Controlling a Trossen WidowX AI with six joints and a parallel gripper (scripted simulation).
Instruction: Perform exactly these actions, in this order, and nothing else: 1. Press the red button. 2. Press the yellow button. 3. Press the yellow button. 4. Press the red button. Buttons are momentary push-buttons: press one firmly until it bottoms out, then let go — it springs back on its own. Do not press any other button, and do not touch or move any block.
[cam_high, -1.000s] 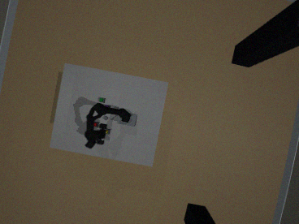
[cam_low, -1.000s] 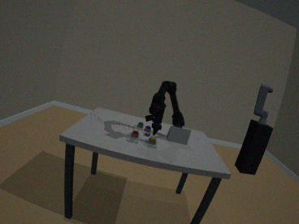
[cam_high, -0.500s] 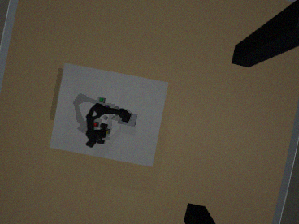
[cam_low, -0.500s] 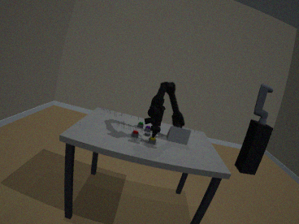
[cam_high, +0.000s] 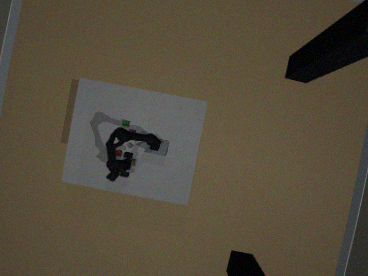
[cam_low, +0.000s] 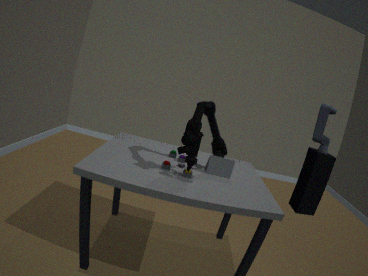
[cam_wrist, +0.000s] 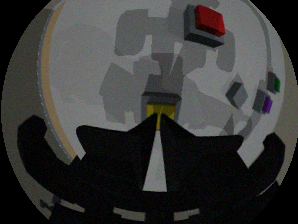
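Gripper (cam_wrist: 161, 123): fingers together, empty, tips right at yellow button (cam_wrist: 161, 111). Red button (cam_wrist: 209, 20) well apart. Risks — shallow press not bottoming out; sideways drift toward purple button (cam_wrist: 266, 104).

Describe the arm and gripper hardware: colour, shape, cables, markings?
The arm is all black: slim links joined by chunkier joint housings, on a pale grey base plate. No loose cables or markings can be made out in the exterior view. In the wrist view the gripper shows as two broad black fingers, with pale dashes along the body's lower edge.
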